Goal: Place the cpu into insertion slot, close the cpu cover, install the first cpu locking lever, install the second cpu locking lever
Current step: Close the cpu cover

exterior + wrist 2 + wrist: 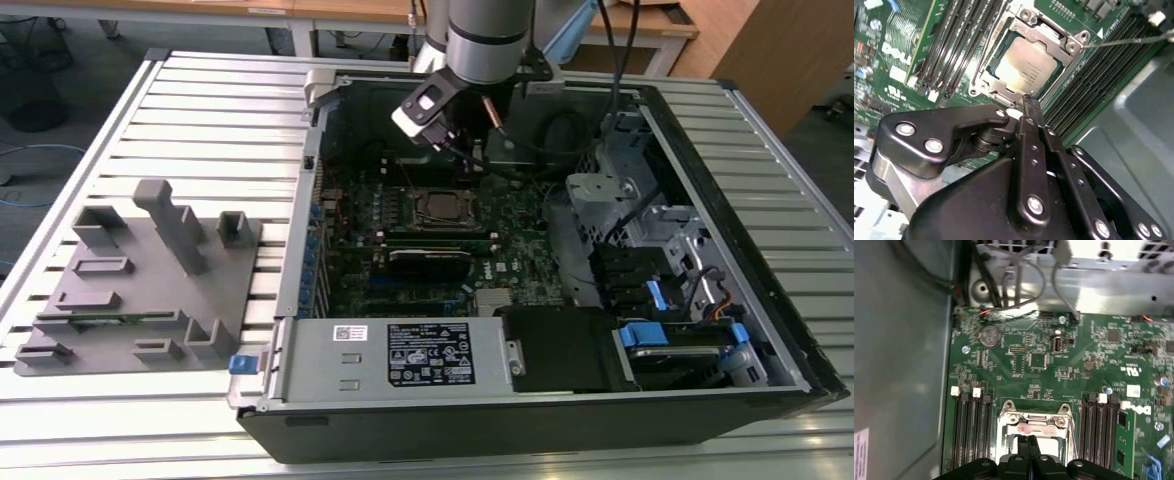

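In the exterior view, the open computer case [534,432] lies on a slatted table [200,100], with a grey parts fixture [134,280] well apart on the exterior view's left. The arm comes down from the far side. The gripper [470,165] hangs inside the case just on the far side of the socket, where the cpu [438,207] sits on the motherboard [400,290].

In the second wrist view the cpu [1026,67] lies flat in its slot. The cpu cover [1046,37] appears to be folded down around it, with the chip's top showing through the window. A thin locking lever [1124,41] reaches away from one corner of the socket over the memory slots [961,45] and looks unlatched. The gripper [1026,104] has its fingers pressed together with nothing between them, and the tip is just beside the edge of the cover — whether it touches cannot be told.

In the first wrist view, the gripper [1029,442] shows its two fingers meeting along a fine seam over the cpu cover [1019,418]. A coin battery [990,335] lies farther off on the board.

Placing the chip and closing the cover look done, so the step in hand seems to be the first locking lever. By my judgement, that work calls for a narrow, closed tip to catch the thin rod, then a steady push down and sideways under its hook — without scraping the nearby memory slots or shifting the cover.
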